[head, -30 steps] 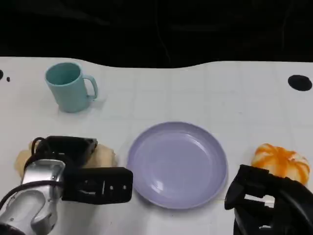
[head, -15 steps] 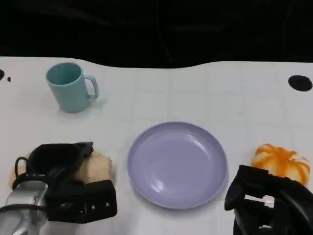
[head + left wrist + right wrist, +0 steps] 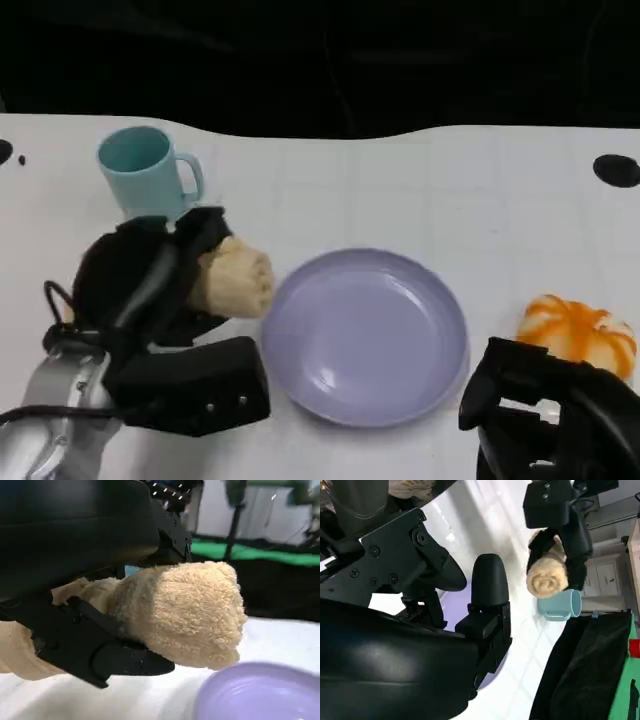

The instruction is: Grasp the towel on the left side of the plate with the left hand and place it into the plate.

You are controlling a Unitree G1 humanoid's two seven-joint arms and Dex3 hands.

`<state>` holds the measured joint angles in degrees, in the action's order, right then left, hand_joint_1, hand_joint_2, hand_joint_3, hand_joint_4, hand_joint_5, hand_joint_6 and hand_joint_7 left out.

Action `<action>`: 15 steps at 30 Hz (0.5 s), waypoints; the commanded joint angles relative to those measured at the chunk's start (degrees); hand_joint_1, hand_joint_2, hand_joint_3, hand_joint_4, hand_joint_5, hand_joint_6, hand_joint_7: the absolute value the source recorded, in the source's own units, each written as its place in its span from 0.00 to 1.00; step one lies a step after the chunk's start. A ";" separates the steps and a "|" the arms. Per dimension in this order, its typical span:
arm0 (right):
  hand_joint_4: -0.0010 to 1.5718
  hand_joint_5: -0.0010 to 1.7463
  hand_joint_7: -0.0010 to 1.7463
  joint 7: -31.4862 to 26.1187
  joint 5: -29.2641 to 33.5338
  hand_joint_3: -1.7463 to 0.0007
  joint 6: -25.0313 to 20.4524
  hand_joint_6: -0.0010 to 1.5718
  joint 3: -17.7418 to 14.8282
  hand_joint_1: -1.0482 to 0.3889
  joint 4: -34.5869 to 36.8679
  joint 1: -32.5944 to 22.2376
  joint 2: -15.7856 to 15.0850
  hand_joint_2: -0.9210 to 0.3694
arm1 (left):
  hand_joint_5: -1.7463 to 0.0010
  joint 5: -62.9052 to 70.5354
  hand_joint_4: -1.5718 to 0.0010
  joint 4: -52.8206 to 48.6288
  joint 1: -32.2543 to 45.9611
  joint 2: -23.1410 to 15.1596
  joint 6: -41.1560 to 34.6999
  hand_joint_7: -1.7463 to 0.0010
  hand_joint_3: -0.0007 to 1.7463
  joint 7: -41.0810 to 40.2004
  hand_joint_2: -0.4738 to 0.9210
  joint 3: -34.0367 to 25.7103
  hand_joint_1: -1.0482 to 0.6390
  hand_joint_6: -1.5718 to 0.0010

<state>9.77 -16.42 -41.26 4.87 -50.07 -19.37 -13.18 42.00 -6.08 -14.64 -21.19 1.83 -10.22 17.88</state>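
— White table (image 3: 420,190), dark backdrop. What changed?
— The left hand (image 3: 150,275) has lifted the towel (image 3: 235,280), gripping it beside the plate's (image 3: 365,335) left rim; next, carry it over.

left forearm (image 3: 55,420): silver metal cylinder, showing a brushed sheen; thin black cable looping beside it
left wrist block (image 3: 190,385): matte black boxy housing, small bright screw dots showing on its face
left hand (image 3: 150,275): black throughout, rounded glossy shell, slim black fingers (image 3: 125,660) showing small screw heads
right hand (image 3: 545,415): black, bulky angular plates with a light gap showing between them
right hand close up (image 3: 485,605): glossy rounded black shell, flat black plates carrying cross-head screws, one rounded black fingertip
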 commanded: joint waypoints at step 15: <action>0.45 1.00 0.91 -0.15 -0.02 0.27 0.17 0.41 0.12 0.65 -0.63 -0.47 -0.59 0.32 | 0.00 4.52 0.40 7.02 -6.65 10.16 -4.87 0.00 0.60 10.79 0.68 7.26 0.48 0.58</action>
<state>9.52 -16.39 -41.41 4.96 -50.10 -19.59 -13.18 46.26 1.15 -19.38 -11.97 -1.70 -1.19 24.65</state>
